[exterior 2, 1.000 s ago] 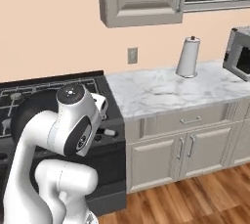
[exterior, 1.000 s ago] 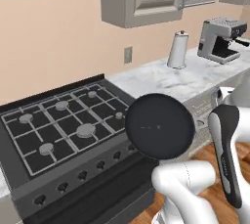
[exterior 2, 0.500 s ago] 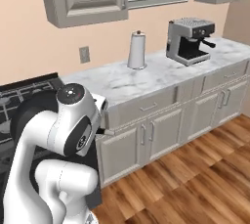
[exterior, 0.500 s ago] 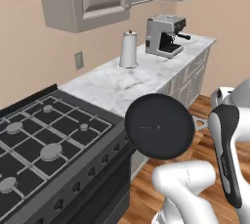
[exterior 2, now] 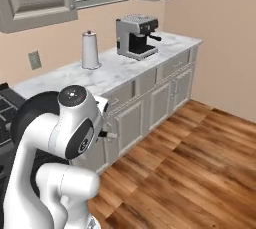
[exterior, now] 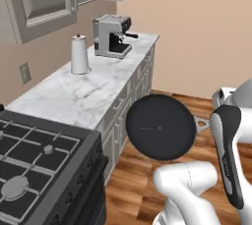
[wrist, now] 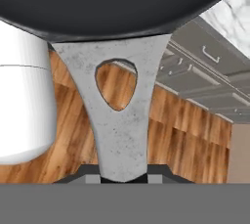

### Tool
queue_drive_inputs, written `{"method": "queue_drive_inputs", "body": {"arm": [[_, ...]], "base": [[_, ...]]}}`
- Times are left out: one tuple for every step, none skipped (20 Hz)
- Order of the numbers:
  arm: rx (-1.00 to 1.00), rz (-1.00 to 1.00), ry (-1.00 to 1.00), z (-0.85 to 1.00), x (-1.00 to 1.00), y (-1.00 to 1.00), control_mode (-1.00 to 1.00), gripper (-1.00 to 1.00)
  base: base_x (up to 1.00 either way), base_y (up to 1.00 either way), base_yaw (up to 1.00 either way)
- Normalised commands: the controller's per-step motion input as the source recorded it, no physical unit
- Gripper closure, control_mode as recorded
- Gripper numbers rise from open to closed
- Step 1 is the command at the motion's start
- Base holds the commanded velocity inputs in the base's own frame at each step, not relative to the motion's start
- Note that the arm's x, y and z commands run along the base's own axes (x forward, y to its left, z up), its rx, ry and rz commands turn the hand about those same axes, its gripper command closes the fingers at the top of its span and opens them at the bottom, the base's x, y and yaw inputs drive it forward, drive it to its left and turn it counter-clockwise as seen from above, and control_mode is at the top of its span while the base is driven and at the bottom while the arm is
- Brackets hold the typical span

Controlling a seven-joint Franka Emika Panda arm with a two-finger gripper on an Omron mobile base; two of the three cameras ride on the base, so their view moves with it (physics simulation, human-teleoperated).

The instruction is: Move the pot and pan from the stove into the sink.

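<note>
The pan (exterior: 160, 126), round, flat and black, hangs in the air over the wooden floor, beside the counter's cabinets and to the right of the stove (exterior: 34, 165). In the hand view its dark body (wrist: 122, 3) spans the top, and its grey handle (wrist: 122, 120), pierced by an oval hole, runs down between the fingertips. My gripper (wrist: 123, 175) is shut on that handle. The stove's black grates also show at the left edge of the right base view (exterior 2: 4, 110). The pot and the sink are out of view.
A white marble counter (exterior: 74, 96) runs from the stove to the corner wall, with grey cabinets (exterior 2: 150, 108) below. On it stand a white cylindrical canister (exterior: 79, 54) and a coffee machine (exterior: 112, 35). Wooden floor (exterior 2: 200, 163) stretches to the right.
The whole picture has slid along the counter: the base has moved right, the stove has slipped to the left edge and the coffee machine has shifted toward the middle. The pan stays held the same way.
</note>
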Motion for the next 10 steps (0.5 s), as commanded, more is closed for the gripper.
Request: {"method": "queue_drive_inputs", "body": {"arm": [[0.00,0.00,0.00,0.00,0.00,0.00,1.00,1.00],[0.00,0.00,0.00,0.00,0.00,0.00,1.00,1.00],[0.00,0.00,0.00,0.00,0.00,0.00,1.00,1.00],[0.00,0.00,0.00,0.00,0.00,0.00,1.00,1.00],[0.00,0.00,0.00,0.00,0.00,0.00,1.00,1.00],[0.00,0.00,0.00,0.00,0.00,0.00,1.00,1.00],[0.00,0.00,0.00,0.00,0.00,0.00,1.00,1.00],[0.00,0.00,0.00,0.00,0.00,0.00,1.00,1.00],[0.00,0.00,0.00,0.00,0.00,0.00,1.00,1.00],[0.00,0.00,0.00,0.00,0.00,0.00,1.00,1.00]], "base": [[0.00,0.00,-0.50],[0.00,0.00,-0.50],[0.00,0.00,-0.50],[0.00,0.00,-0.50],[0.00,0.00,-0.50],[0.00,0.00,-0.50],[0.00,0.00,-0.50],[0.00,0.00,-0.50],[0.00,0.00,-0.50],[0.00,0.00,-0.50]]}}
